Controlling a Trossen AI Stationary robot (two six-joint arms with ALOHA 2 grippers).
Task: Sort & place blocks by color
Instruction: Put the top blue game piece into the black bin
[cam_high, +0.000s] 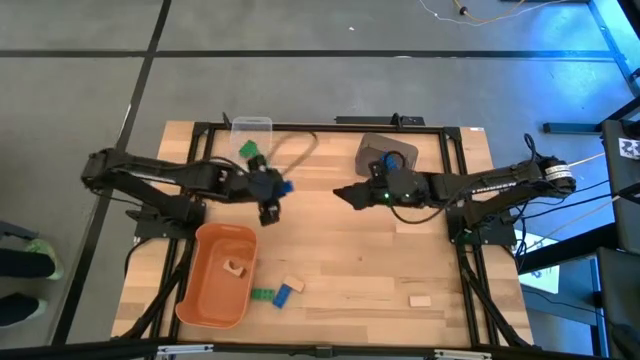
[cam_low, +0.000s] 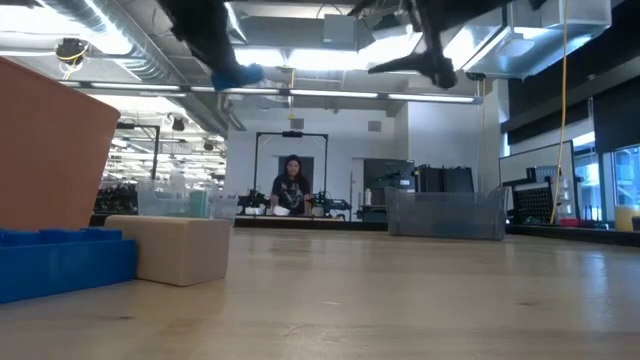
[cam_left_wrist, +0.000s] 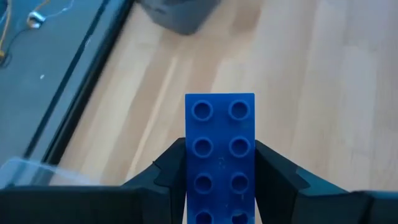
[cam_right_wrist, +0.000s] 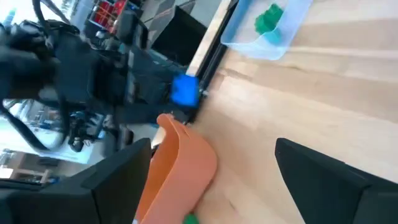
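Tub (cam_high: 197, 295) holds tan block (cam_high: 236, 267); left pincer (cam_high: 280, 187) grips blue block (cam_left_wrist: 220, 155).

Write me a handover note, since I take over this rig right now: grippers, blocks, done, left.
Left gripper: shut on a blue studded plastic brick, held above mid-table.
Right gripper: open, empty, hovering mid-table.
Done: green brick in the clear plastic container; tan wooden block in the orange tub; a blue piece in the dark grey bin.
Left: green brick, blue brick and tan block beside the tub; another tan block at the near right.
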